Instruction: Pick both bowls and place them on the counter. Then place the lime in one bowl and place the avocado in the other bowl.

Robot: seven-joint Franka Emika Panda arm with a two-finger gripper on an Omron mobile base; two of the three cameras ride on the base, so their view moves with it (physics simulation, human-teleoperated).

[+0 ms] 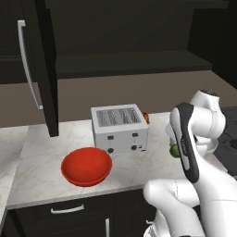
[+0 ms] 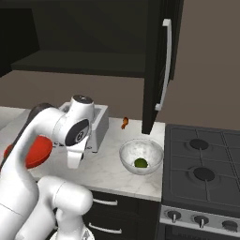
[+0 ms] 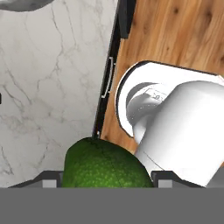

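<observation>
Two bowls stood on the counter [image 1: 41,171]: the red bowl [image 1: 86,166] before the toaster [image 1: 119,127], the white bowl [image 2: 141,156] beside the stove [image 2: 202,161] with the lime [image 2: 140,162] inside. Half hidden by the arm, the gripper [image 3: 104,181] held the avocado [image 3: 104,167] between wide-set fingers, its tips cut off.

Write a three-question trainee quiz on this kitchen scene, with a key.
1. True or false: the lime lies in the white bowl.
2. What do the jaws hold? A) the avocado B) a spoon C) nothing
3. Fill in: the red bowl stands on the counter beside the ____.

Key: 1 true; 2 A; 3 toaster.
</observation>
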